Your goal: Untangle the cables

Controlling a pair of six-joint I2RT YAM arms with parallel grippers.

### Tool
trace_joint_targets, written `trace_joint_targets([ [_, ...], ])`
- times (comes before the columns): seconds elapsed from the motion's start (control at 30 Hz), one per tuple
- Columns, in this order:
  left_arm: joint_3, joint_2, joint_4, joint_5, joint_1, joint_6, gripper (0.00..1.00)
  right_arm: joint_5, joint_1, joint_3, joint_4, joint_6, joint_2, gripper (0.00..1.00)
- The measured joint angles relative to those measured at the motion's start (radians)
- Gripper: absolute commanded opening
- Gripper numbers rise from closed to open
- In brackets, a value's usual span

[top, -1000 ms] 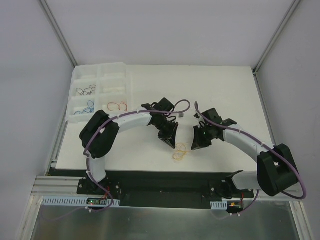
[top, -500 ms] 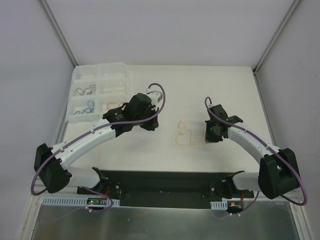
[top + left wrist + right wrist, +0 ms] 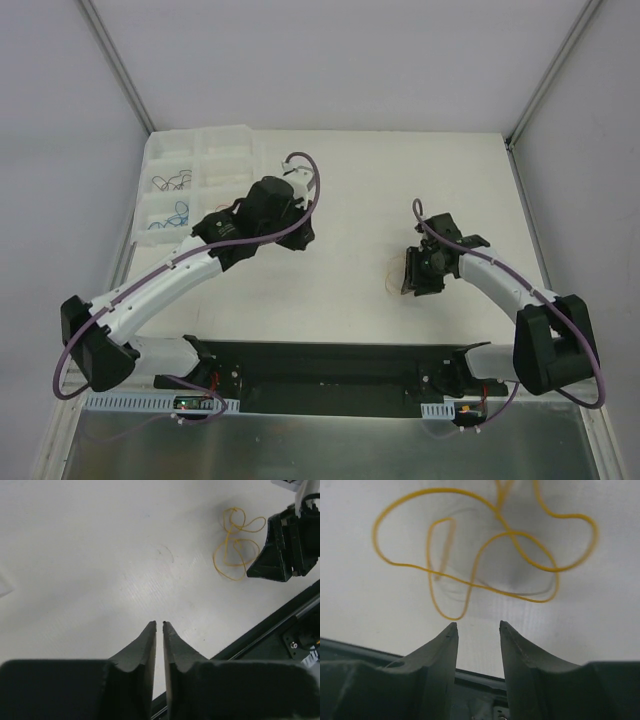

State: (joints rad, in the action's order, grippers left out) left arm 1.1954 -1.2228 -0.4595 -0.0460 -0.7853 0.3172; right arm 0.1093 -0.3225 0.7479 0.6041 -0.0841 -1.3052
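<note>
Your right fingers [image 3: 451, 632] gape just short of the yellow cable [image 3: 492, 538] near the counter [image 3: 100, 555] edge. Your left fingers [image 3: 149, 637] sit nearly together above open counter.

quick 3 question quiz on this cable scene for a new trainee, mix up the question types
1. True or false: the cable in front of the right end effector is clamped between its fingers.
2. What colour is that cable? A blue, B yellow, C red.
3. Short answer: which end effector is nearer the tray?

Key: 1 false, the fingers stand apart with the cable beyond their tips. 2 B. 3 the left end effector.
</note>
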Motion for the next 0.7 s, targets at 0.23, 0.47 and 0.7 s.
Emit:
trace_joint_targets([
  [0.23,0.012,-0.14,-0.001,0.156,0.0,0.034,0.61,0.143,-0.001,0.049,-0.035,0.014,-0.041,0.53],
  [0.47,-0.008,-0.123,0.012,0.219,0.0,0.055,0.77,0.141,0.112,0.229,-0.014,0.013,-0.153,0.57],
  [0.7,-0.053,-0.109,0.013,0.252,0.0,0.07,0.79,0.145,0.074,0.311,-0.013,0.002,-0.341,0.48],
])
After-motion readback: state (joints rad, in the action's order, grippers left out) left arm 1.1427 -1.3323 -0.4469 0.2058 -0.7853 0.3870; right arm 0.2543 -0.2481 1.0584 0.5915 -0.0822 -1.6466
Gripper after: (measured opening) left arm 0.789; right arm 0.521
